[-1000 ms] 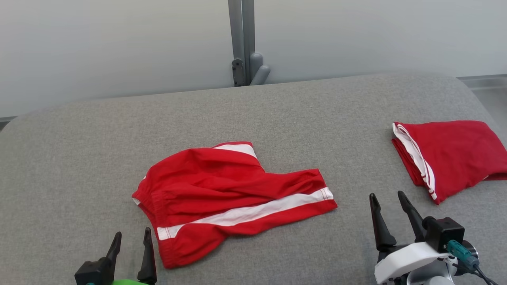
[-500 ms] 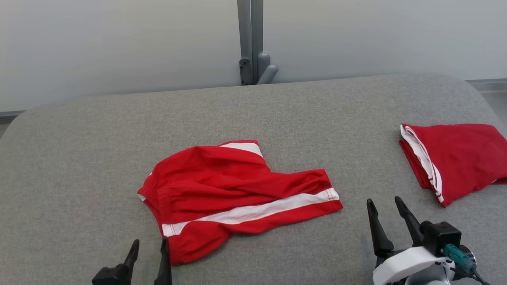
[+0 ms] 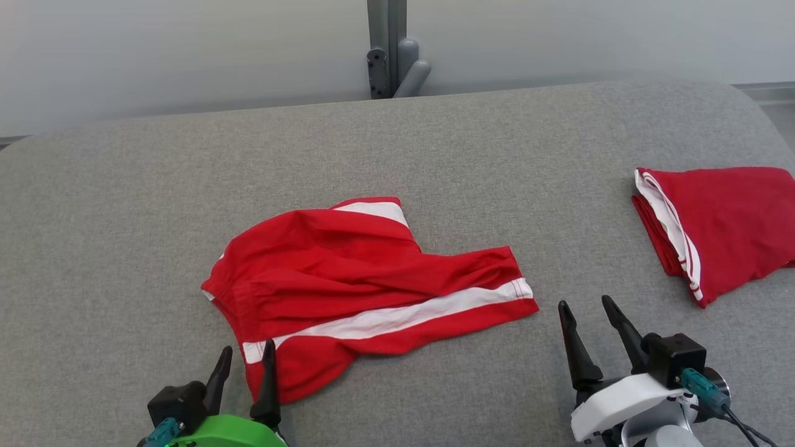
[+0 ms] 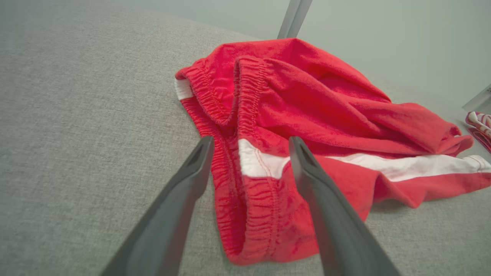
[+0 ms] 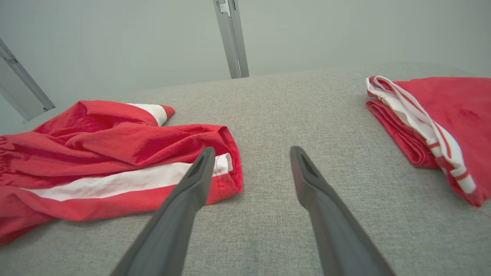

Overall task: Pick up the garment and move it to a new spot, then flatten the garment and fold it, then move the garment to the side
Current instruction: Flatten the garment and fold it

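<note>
The garment (image 3: 348,279), red shorts with a white side stripe, lies crumpled in the middle of the grey padded table (image 3: 124,205). Its elastic waistband (image 4: 245,126) faces my left side. My left gripper (image 3: 245,352) stands open at the waistband's near corner, one finger over the cloth, nothing held. In the left wrist view the left gripper (image 4: 249,143) straddles the white stripe end. My right gripper (image 3: 584,305) is open over bare table, just right of the leg hem (image 5: 226,168). The right gripper (image 5: 249,153) holds nothing.
A second red garment (image 3: 720,217), folded with white striped edges, lies at the table's right edge, also in the right wrist view (image 5: 441,122). A grey metal post (image 3: 388,49) stands behind the table against a pale wall.
My left gripper has moved up and right to the shorts' near waistband corner. The camera shifted a little, so the whole scene sits slightly higher. The right gripper has moved a little left and lower.
</note>
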